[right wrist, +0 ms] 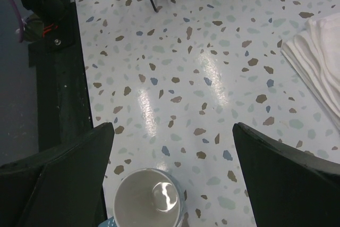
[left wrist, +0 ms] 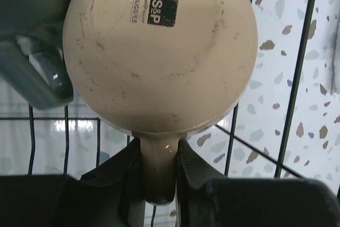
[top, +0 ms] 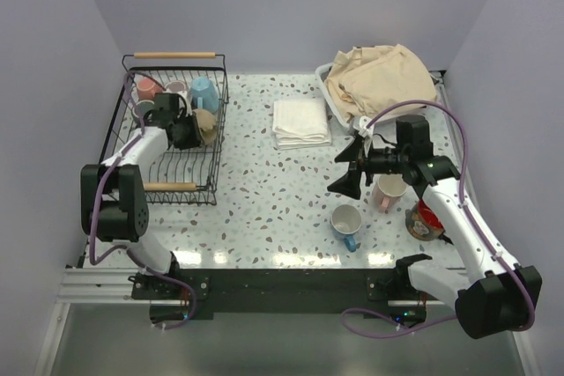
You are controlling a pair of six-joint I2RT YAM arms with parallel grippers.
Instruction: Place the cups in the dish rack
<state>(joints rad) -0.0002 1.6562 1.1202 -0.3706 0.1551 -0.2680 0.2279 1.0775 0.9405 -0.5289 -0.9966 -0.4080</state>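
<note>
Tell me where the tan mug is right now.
In the top view, the tan mug is inside the dish rack on the left, just nearer than the light blue mug, its handle clamped by the left gripper.

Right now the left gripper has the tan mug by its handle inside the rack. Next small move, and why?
Probably ease the tan mug down a touch before releasing. The left gripper is shut on its handle, and the mug hangs base toward the wrist camera beside the grey-teal mug, with dish rack wires behind it. I cannot tell that it rests on them yet.
</note>
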